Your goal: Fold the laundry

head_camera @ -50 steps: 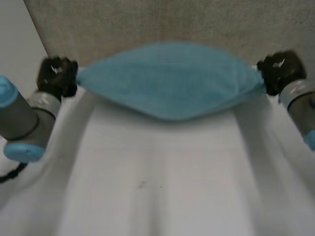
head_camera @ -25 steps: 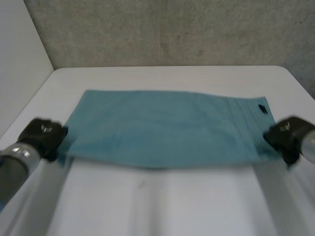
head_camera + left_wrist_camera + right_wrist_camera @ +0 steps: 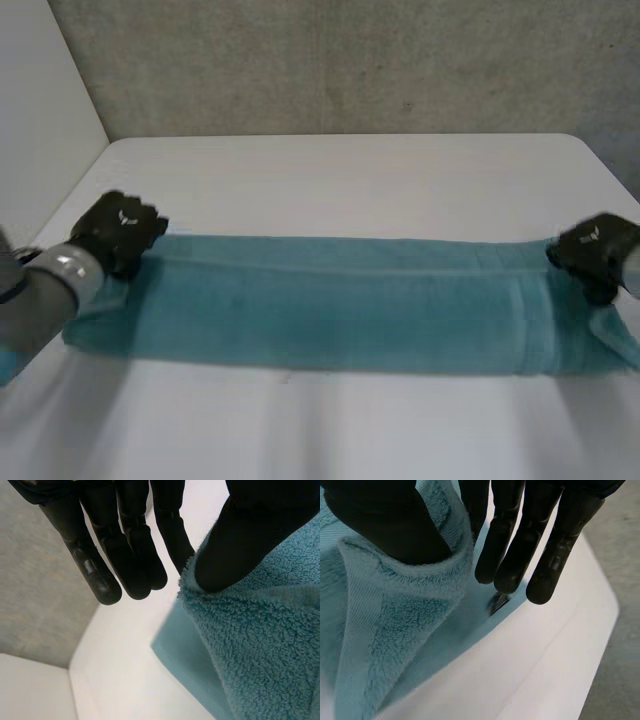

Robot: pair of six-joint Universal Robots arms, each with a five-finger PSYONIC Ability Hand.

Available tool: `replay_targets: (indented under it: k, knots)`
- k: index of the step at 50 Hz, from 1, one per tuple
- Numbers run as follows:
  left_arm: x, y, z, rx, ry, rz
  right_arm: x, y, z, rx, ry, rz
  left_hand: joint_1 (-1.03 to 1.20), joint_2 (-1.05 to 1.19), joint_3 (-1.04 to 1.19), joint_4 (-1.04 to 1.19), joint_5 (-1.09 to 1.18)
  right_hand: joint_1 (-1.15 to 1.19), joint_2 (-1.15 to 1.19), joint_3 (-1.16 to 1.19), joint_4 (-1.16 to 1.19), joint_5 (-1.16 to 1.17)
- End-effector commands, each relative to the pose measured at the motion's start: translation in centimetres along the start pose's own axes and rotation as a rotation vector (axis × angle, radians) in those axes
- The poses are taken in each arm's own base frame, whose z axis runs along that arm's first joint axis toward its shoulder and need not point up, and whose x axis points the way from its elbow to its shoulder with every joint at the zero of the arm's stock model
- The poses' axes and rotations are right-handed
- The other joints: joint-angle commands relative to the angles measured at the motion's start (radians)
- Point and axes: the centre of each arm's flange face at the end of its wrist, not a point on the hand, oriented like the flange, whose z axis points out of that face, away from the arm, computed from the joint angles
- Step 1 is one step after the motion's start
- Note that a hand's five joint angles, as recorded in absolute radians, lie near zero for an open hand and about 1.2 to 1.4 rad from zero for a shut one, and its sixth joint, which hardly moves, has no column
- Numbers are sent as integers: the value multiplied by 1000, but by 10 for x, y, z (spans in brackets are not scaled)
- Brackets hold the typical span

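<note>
A teal towel (image 3: 340, 310) lies as a long, narrow band across the white table (image 3: 340, 180). My left hand (image 3: 120, 232) is at its far left corner. In the left wrist view the thumb (image 3: 240, 540) pinches the fluffy towel (image 3: 260, 645) edge against a finger, the other fingers (image 3: 125, 555) straight, with a lower layer on the table beneath. My right hand (image 3: 595, 255) is at the far right corner. There the thumb (image 3: 385, 525) pinches the hemmed towel (image 3: 395, 630) edge against a finger (image 3: 510, 545). A dark tag (image 3: 497, 602) shows on the layer under the fingertips.
A grey wall (image 3: 340, 60) rises behind the table's far edge and a white panel (image 3: 40, 120) stands at the left. Bare tabletop lies beyond the towel and in front of it. The table's right edge (image 3: 600, 630) runs close past my right hand.
The towel hung stretched in the air between both hands a second ago. It has come down onto the table, and both hands have carried its held edge over, leaving a narrower band.
</note>
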Motion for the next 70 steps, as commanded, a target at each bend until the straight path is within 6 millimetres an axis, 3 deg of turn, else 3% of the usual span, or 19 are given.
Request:
replay_targets:
  k: [1, 9, 16, 17, 18, 20, 21, 25, 28, 29, 33, 36, 39, 43, 52, 56, 61, 69, 70]
  knots:
    - [-1, 13, 71, 44, -84, 8, 3, -20, 67, 72, 111, 58, 252, 194, 202, 201, 280, 419, 214, 208, 203, 230]
    - [4, 29, 117, 79, -120, 25, 2, -20, 110, 156, 219, 63, 252, 194, 202, 201, 280, 419, 214, 208, 203, 230]
    - [9, 30, 131, 156, -174, 51, -5, -23, 121, 165, 279, 54, 252, 194, 202, 201, 280, 403, 197, 191, 186, 213]
    - [13, 29, 132, 173, -180, 58, -7, -26, 122, 177, 296, 51, 238, 180, 187, 187, 266, -321, -527, -533, -537, -510]
    - [15, 28, 132, 179, -180, 60, -7, -26, 122, 177, 296, 51, 35, -24, -16, -17, 62, -328, -534, -540, -545, -517]
    - [18, 26, 131, 185, -179, 63, -6, -27, 123, 185, 310, 52, -397, -455, -448, -449, -369, -803, -1008, -1014, -1019, -992]
    - [22, 27, 129, 187, -175, 64, -6, -27, 123, 188, 314, 53, -664, -722, -714, -715, -636, -803, -1008, -1014, -1019, -992]
    - [24, 19, 123, 203, -175, 69, -2, -28, 124, 209, 343, 73, -836, -894, -887, -888, -808, -803, -1008, -1014, -1019, -992]
    - [20, 11, 116, 212, -182, 70, 6, -35, 119, 251, 376, 112, -857, -915, -908, -909, -829, -803, -1008, -1014, -1019, -992]
    - [19, 9, 113, 214, -184, 71, 18, -43, 107, 282, 404, 142, -866, -924, -917, -917, -838, -803, -1008, -1014, -1019, -992]
    - [9, -5, 95, 227, -196, 67, 30, -54, 88, 323, 428, 177, -898, -956, -949, -950, -870, -803, -1008, -1014, -1019, -992]
    - [5, -13, 83, 232, -200, 62, 31, -55, 84, 326, 430, 181, -907, -965, -958, -959, -879, -803, -1008, -1014, -1019, -992]
    - [1, -18, 72, 236, -204, 62, 33, -59, 59, 341, 435, 198, -930, -989, -981, -982, -903, -803, -1008, -1014, -1019, -992]
    - [-9, -21, 55, 229, -221, 41, 33, -60, 52, 346, 432, 190, -936, -995, -987, -988, -908, -803, -1008, -1014, -1019, -992]
    - [-33, 6, 44, 143, -269, 14, 59, -37, 57, 300, 471, 193, -936, -995, -987, -988, -908, -803, -1008, -1014, -1019, -992]
    - [-33, 15, 42, 114, -267, 3, 65, -29, 57, 283, 475, 211, -936, -995, -987, -988, -908, -803, -1008, -1014, -1019, -992]
    - [-27, 14, 33, 109, -250, -38, 61, -20, 51, 240, 438, 241, -936, -995, -987, -988, -908, -803, -1008, -1014, -1019, -992]
    - [-17, -2, 8, 134, -202, -256, 28, 9, 32, 131, 152, 364, -928, -986, -978, -979, -900, -698, -904, -910, -915, -887]
    - [-16, -4, 6, 138, -196, -279, 19, 23, 27, 81, 71, 394, -928, -986, -978, -979, -900, -690, -895, -901, -906, -879]
